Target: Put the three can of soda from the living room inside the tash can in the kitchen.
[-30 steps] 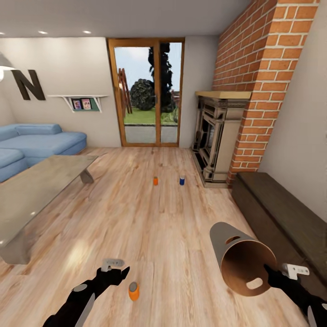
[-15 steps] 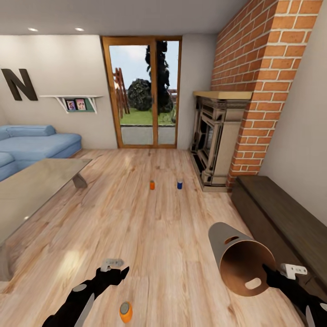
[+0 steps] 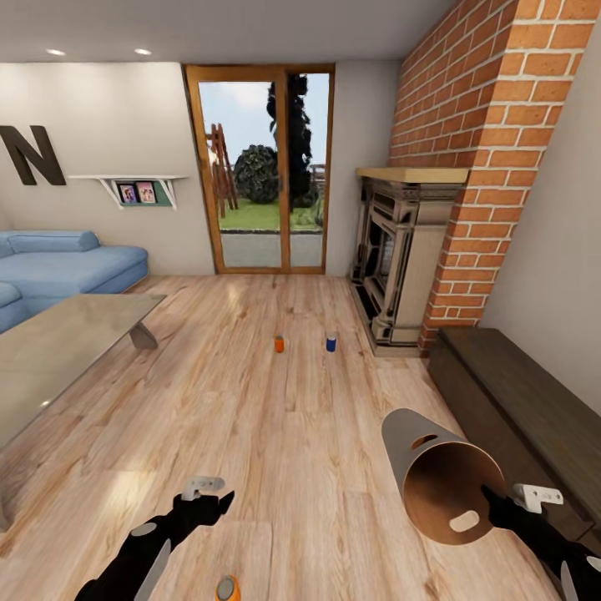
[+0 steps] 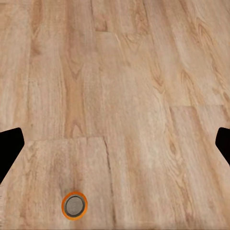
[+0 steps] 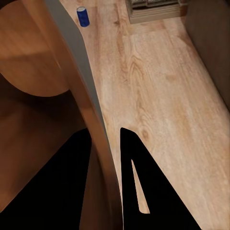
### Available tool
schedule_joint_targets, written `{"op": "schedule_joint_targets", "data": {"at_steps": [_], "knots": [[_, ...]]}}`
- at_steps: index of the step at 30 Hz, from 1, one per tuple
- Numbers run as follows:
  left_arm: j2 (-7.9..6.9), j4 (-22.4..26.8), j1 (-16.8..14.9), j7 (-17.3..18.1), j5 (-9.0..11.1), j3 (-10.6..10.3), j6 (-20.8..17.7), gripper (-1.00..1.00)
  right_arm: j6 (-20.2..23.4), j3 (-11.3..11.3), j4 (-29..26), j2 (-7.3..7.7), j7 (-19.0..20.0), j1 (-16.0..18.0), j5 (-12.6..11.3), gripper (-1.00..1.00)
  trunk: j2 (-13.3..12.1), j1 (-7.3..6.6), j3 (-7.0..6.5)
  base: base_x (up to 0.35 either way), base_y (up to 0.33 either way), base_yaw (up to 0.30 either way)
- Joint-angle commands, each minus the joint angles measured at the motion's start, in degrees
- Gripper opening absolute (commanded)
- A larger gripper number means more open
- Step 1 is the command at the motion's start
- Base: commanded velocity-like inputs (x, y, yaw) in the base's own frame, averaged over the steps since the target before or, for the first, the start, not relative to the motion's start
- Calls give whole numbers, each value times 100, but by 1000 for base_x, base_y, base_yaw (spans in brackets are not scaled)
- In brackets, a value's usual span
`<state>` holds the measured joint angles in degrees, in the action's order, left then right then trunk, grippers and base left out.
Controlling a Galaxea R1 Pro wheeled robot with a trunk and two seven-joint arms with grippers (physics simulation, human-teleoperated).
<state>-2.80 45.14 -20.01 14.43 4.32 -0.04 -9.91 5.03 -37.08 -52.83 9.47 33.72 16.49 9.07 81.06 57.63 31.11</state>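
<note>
Lying tilted on its side, the grey tash can (image 3: 404, 440) turns its brown-orange inside toward me. My right gripper (image 3: 494, 504) is shut on its rim, and in the right wrist view the wall (image 5: 73, 56) is pinched between the black fingers (image 5: 143, 187). One orange can of soda (image 3: 225, 588) stands on the floor at the head view's lower edge, just below my open left gripper (image 3: 219, 501); the left wrist view shows its silver top (image 4: 74, 205) nearer than the gap between the fingertips. Farther off, an orange can (image 3: 279, 343) and a blue can (image 3: 331, 343) (image 5: 83, 16) stand near the fireplace.
This is the living room. A glass coffee table (image 3: 67, 342) and light-blue sofa (image 3: 67, 260) are at the left. The brick fireplace (image 3: 405, 250) and a dark low bench (image 3: 517, 401) line the right wall. Wood-framed glass doors (image 3: 259, 167) are straight ahead.
The whole view has shifted as the robot rolled forward, so the near orange can now sits at the picture's lower edge. Both grippers hold the same pose and grip.
</note>
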Motion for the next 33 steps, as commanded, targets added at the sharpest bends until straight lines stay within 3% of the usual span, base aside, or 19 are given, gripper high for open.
{"op": "schedule_joint_targets", "data": {"at_steps": [1, 3, 7, 11, 23, 26, 33], "knots": [[-6, 0, -1, -34, 2, 8, -2, 100, 7, -2, -8, -2, 20, 3, -64, -100, 0, 0, -1, 8, 0, 0], [-40, 0, -1, -146, 4, 57, -5, 100, 7, -2, -8, -3, 20, 3, -64, -100, 0, 0, -1, 6, 0, 0], [-166, 4, -7, -512, 7, 392, -23, 100, 7, -1, -8, -6, 20, 3, -64, -100, 0, 0, -1, 2, 0, 0], [-196, 6, -11, -711, 6, 521, -27, 100, 7, -1, -8, -6, 20, 3, -60, -100, 0, 0, -1, 0, 0, 0], [-181, -150, -3, -874, -60, 523, -25, 100, 7, 5, -8, -9, 20, 3, -55, -100, 0, 0, -1, 15, 0, 0], [-173, -410, -3, -866, -61, 502, -21, 100, 7, 7, -8, -11, 20, 3, -55, -100, 0, 0, -1, 225, 0, 0], [-157, -503, -7, -851, -66, 490, -20, 100, 7, 7, -8, -14, 20, 3, -40, -100, 0, 0, -1, 278, 0, 0]]}}
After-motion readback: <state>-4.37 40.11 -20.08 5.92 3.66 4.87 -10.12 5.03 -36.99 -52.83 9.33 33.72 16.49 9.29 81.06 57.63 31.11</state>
